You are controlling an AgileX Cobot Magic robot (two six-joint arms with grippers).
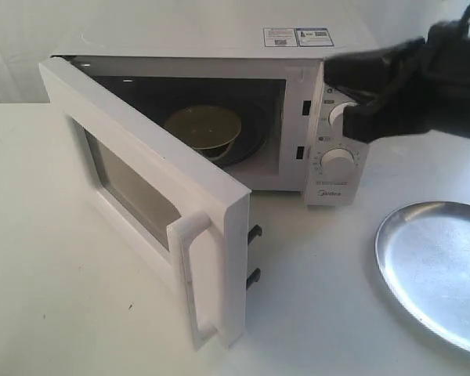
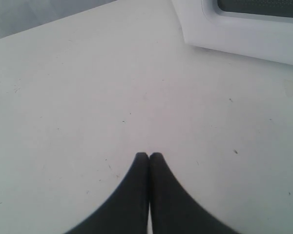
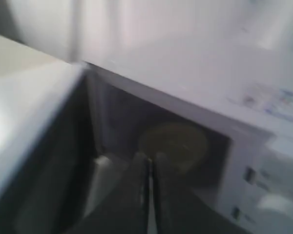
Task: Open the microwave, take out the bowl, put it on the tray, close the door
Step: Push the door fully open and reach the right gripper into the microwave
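Lit brightly and softly, whites nearly blown out toward 12 o'clock in exterior view. Gleamed off the tray (image 1: 439,266) at 4 o'clock. Smeared with motion blur across right wrist view.

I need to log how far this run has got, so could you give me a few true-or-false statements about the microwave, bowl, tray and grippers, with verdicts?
1. The door stands open. True.
2. The bowl sits on the tray. False: it sits inside the microwave.
3. The left gripper is shut and holds nothing. True.
4. The right gripper grips the handle. False: it is shut on nothing, up near the dials, apart from the handle.
5. In the exterior view the tray lies left of the microwave. False: it lies to the right, on the table.
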